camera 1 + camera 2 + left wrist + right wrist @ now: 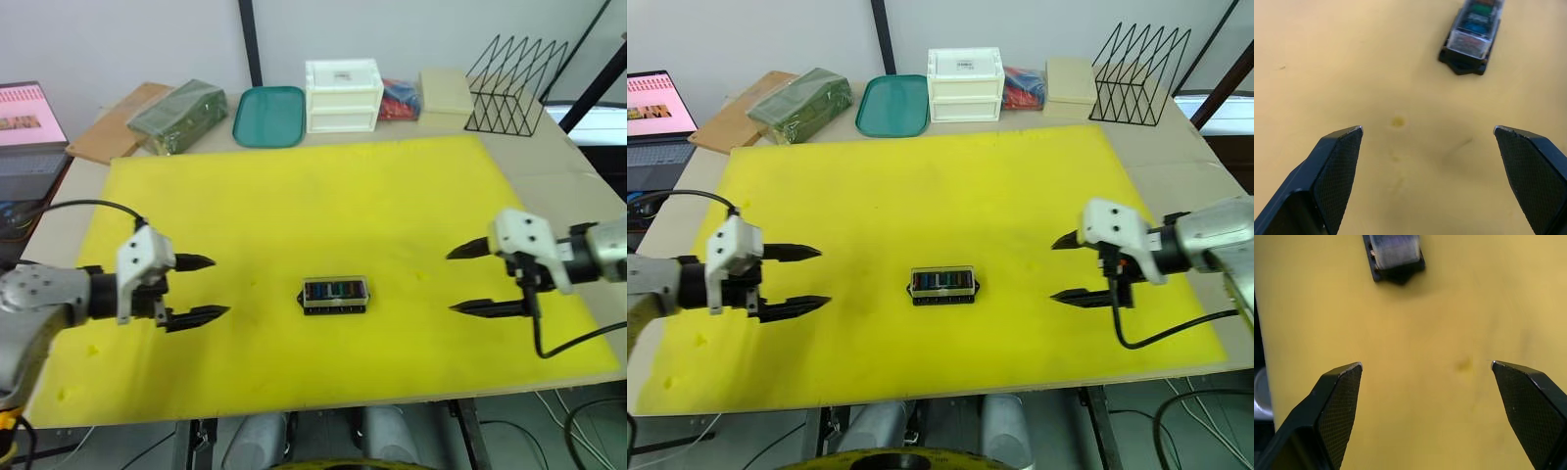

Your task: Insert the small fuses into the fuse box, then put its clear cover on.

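The black fuse box (335,295) lies near the middle of the yellow mat (323,196). Coloured small fuses (1475,20) sit in its slots, and the clear cover (1473,34) rests on top of it. My left gripper (204,287) hovers open to the box's left, a hand's width away, fingers pointing at it. To the box's right my right gripper (465,280) hangs open at a similar distance, also pointing at the box (1395,257). Neither holds anything.
Along the back edge stand a green packet (176,116), a teal tray (269,116), a white drawer unit (344,95), a beige box (446,98) and a black wire rack (514,86). A laptop (27,132) sits far left.
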`<state>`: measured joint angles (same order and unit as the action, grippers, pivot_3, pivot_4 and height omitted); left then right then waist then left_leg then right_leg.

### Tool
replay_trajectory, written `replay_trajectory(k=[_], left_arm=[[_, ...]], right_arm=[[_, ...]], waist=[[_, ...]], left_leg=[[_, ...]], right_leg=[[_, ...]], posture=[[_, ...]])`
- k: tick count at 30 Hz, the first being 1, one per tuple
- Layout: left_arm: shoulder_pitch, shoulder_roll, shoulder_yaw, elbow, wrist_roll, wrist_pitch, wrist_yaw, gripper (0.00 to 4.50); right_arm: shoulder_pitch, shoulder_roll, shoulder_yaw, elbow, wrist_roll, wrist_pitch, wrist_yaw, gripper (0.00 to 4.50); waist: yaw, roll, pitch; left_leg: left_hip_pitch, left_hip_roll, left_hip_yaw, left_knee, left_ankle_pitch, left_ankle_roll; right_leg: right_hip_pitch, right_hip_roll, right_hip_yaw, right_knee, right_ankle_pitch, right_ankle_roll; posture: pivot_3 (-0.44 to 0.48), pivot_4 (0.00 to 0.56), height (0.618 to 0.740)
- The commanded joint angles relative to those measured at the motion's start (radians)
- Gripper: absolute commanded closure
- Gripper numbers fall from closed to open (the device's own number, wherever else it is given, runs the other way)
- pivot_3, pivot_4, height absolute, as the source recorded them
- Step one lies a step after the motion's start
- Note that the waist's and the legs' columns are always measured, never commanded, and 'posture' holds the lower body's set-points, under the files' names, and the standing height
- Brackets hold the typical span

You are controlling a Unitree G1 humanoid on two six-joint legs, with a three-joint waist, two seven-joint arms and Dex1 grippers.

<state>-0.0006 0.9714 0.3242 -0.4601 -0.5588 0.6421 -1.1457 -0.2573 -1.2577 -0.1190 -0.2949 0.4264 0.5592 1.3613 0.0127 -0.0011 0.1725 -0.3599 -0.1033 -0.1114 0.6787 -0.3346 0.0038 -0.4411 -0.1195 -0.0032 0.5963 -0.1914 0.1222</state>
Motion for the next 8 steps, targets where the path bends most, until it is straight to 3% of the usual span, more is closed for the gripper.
replay_trajectory(k=[1,8], left_arm=[[0.041,0.027,0.105,-0.063,-0.055,0.044,0.011,0.00],[0.106,0.053,0.124,-0.069,-0.040,0.023,0.006,0.00]], right_arm=[[0.023,-0.041,-0.093,-0.004,0.007,-0.016,0.018,0.03],[0.061,-0.061,-0.148,-0.032,0.021,-0.001,0.023,0.03]], waist=[[-0.001,0.001,0.001],[0.000,0.001,0.002]], left_leg=[[0.000,0.000,0.000,0.000,0.000,0.000],[0.000,0.000,0.001,0.000,-0.001,-0.001]], right_leg=[[0.000,0.000,0.000,0.000,0.000,0.000],[0.000,0.000,0.000,0.000,0.000,0.000]], posture=[[0.000,0.150,0.740],[0.000,0.150,0.740]])
